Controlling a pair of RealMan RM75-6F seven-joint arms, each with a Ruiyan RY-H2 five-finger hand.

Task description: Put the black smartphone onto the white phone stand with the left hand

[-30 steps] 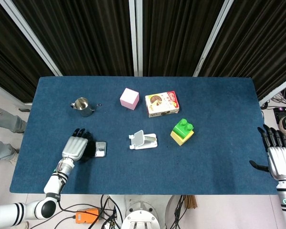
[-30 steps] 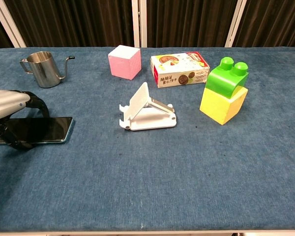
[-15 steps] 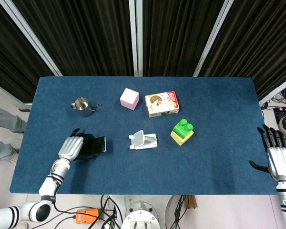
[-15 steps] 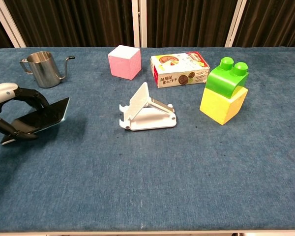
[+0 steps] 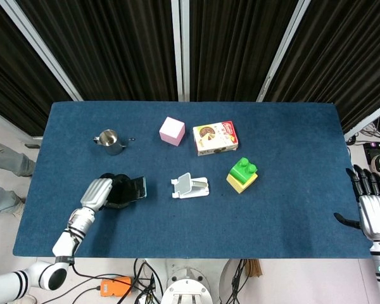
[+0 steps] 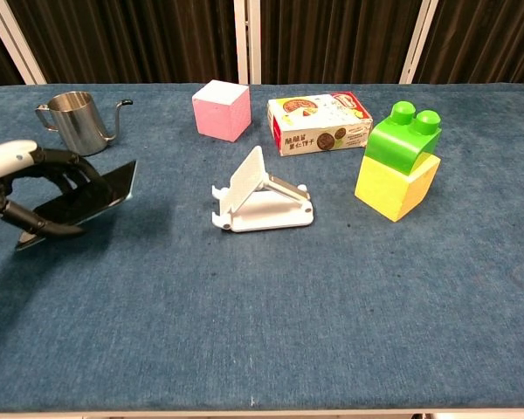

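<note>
My left hand (image 5: 100, 192) (image 6: 26, 188) grips the black smartphone (image 5: 132, 189) (image 6: 89, 197) by its edges and holds it tilted above the blue table, left of the stand. The white phone stand (image 5: 190, 185) (image 6: 260, 200) sits near the table's middle, its backrest leaning left, with nothing on it. A gap of bare cloth separates phone and stand. My right hand (image 5: 373, 206) hangs at the table's right edge in the head view, fingers spread, holding nothing.
A steel pitcher (image 5: 110, 140) (image 6: 77, 122) stands behind the left hand. A pink cube (image 5: 171, 130) (image 6: 221, 109) and a snack box (image 5: 215, 137) (image 6: 319, 122) lie behind the stand. A green-on-yellow block (image 5: 242, 175) (image 6: 398, 161) sits to its right.
The left hand closed on the phone, lifted it off the table and tilted it up, carrying it slightly rightward toward the stand. The right hand stayed where it was.
</note>
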